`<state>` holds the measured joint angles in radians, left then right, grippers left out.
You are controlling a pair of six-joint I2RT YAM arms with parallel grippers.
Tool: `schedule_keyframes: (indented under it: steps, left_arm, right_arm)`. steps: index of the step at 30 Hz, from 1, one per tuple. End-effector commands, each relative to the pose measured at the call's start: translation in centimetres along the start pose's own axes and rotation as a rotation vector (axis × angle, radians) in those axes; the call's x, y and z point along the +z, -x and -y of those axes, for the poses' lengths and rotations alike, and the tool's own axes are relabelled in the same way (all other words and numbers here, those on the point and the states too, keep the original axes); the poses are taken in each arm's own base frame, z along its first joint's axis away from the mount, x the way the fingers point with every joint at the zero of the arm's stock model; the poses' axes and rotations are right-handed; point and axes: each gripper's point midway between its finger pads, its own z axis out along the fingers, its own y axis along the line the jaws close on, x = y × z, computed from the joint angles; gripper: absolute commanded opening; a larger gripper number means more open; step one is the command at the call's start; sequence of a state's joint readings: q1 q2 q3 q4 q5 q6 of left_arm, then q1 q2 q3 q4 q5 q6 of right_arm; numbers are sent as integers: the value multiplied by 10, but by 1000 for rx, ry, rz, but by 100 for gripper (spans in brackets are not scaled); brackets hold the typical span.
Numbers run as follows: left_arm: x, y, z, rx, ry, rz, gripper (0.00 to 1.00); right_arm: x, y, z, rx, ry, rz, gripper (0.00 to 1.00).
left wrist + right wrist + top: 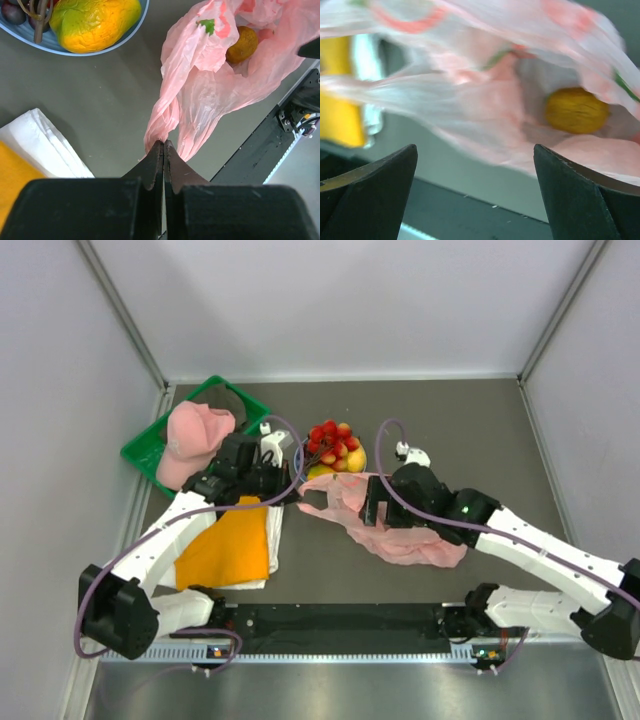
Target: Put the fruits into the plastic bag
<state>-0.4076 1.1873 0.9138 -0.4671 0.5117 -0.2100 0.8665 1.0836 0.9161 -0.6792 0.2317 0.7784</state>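
You have one plastic bag (400, 530) mid-frame, with one kiwi (242, 44) inside. One plate (100, 47), upper centre, carries one mango (95, 22), one grape bunch (15, 12), and red fruits (332, 440) too clustered to count. Two caps (195, 440), one green basket (143, 447), one orange cloth (225, 545), left side.

Translucent pink plastic bag (210, 85), red-printed.

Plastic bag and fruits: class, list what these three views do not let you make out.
Top view: the right arm and crumpled film hide the inside of the plastic bag.
Right wrist view: blur; the yellow-brown fruit in the bag cannot be identified.
Left wrist view: the top edge cuts off the plate; only a mango and some grapes show.
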Motion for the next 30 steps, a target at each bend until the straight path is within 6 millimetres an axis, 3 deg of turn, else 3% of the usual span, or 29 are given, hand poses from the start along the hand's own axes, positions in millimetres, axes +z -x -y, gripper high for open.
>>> schedule_keyframes:
  steps: [1, 5, 11, 17, 30]
  left_arm:
    - [0, 4, 3, 31, -5, 16, 0]
    - [0, 4, 1, 34, 4, 19, 0]
    - [4, 3, -7, 33, 37, 6, 0]
    - [0, 6, -9, 62, 52, 33, 0]
    - [2, 10, -22, 76, 120, 44, 0]
  right_arm:
    - [-34, 20, -39, -60, 116, 60, 99]
    - [-52, 34, -53, -65, 145, 107, 99]
    - [-92, 75, -70, -65, 259, 262, 99]
    - [-85, 113, -40, -21, 230, 290, 99]
    - [-73, 175, -30, -115, 244, 278, 99]
